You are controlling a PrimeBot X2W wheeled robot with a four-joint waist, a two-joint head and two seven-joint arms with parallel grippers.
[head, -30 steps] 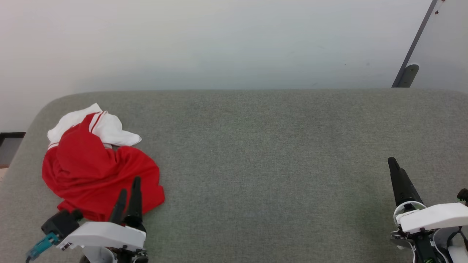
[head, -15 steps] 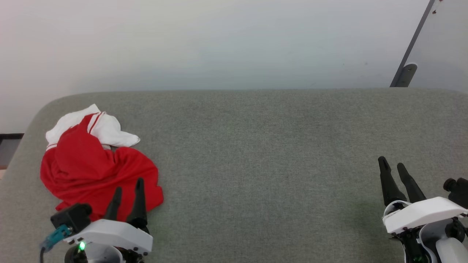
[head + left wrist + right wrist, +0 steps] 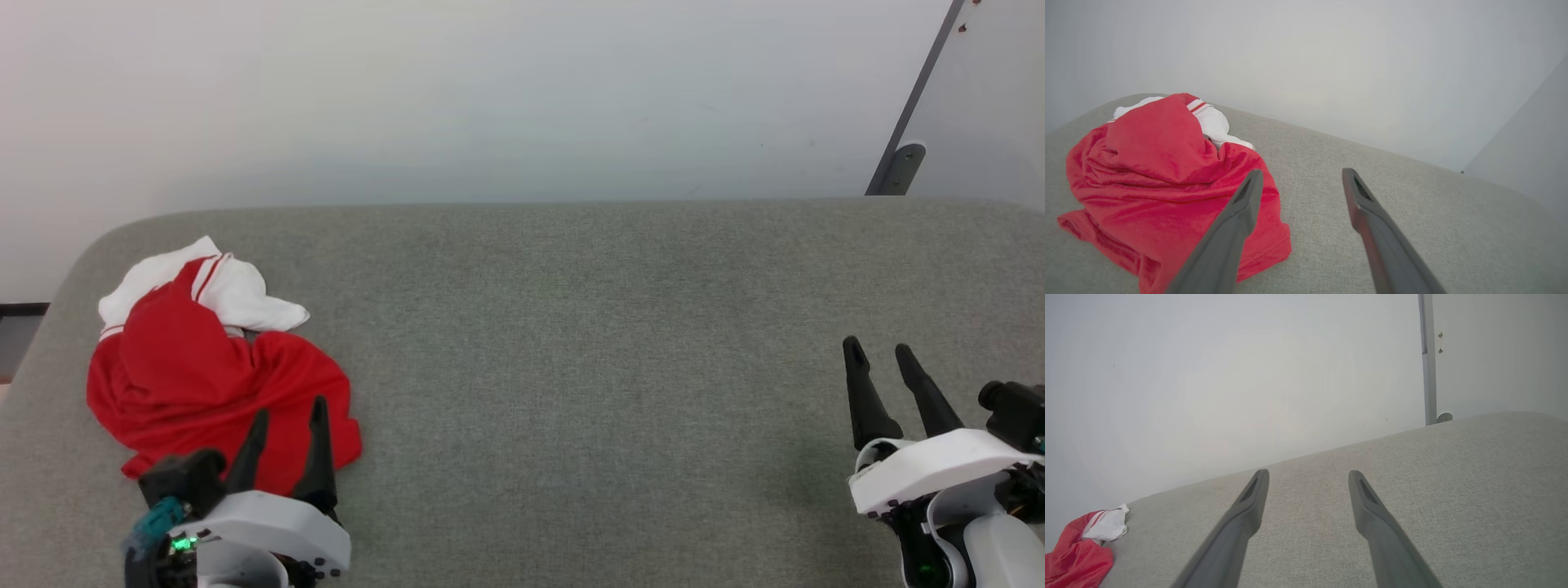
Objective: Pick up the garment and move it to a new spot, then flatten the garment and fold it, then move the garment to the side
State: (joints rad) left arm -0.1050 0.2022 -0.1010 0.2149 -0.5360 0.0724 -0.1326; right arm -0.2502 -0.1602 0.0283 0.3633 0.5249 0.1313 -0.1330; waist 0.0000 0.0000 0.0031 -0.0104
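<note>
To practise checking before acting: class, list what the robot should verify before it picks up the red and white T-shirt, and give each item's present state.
1. Left gripper open: ok.
2. Right gripper open, holding nothing: ok.
3. T-shirt close by: ok, just ahead of the left fingers.
4. Those fingers touching the cloth: no.
5. T-shirt flat enough to fold: not ok, crumpled in a heap on the grey padded surface.
</note>
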